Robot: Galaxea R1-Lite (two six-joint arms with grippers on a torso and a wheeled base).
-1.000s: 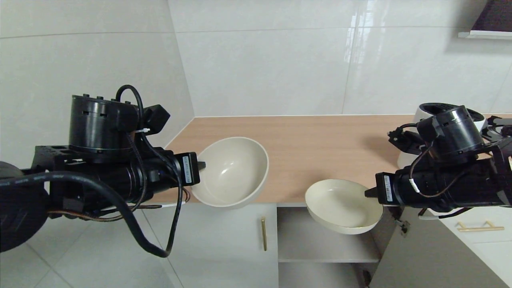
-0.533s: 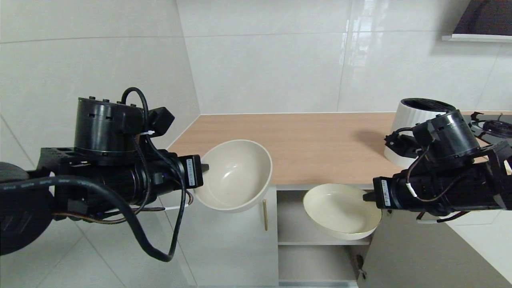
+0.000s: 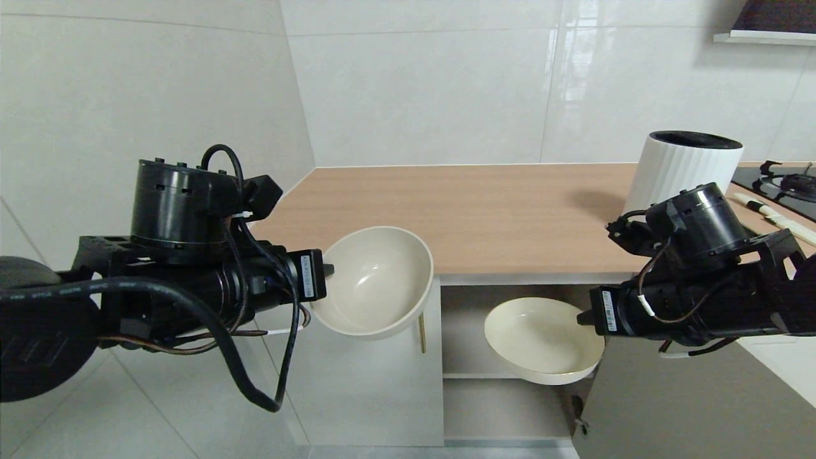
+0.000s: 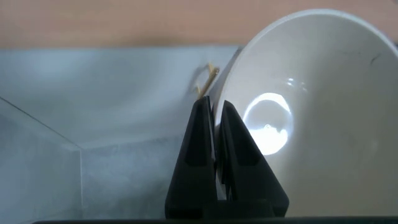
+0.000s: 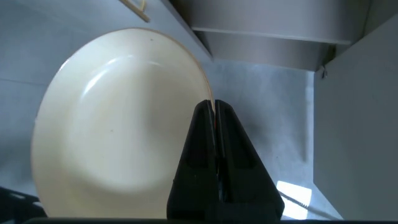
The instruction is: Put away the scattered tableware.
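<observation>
Wood-grain laminate covers the table (image 3: pixel 484 217), which runs into a corner of glossy white wall tiles (image 3: pixel 421 83); a gas hob (image 3: pixel 787 185) sits at its right end. Near that end stands a white ribbed cylindrical container (image 3: pixel 692 169) with a dark mouth whose contents cannot be made out. Beneath the table's front edge a pale cabinet (image 3: pixel 465 306) stands open, with a flat shelf (image 3: pixel 472 376) inside, beside a closed door with a slim brass handle (image 3: pixel 421 335). The left claw (image 3: pixel 328 271) is pinched narrow on the rim of a deep, round, cream bowl (image 3: pixel 376 280), held tilted in the air at the table's front edge before the closed door; its smooth inside catches a bright glint. The right claw (image 3: pixel 581 315) is clamped tight on the rim of a shallow cream plate (image 3: pixel 542 338), smooth and glossy, held in front of the open compartment just above the shelf.
</observation>
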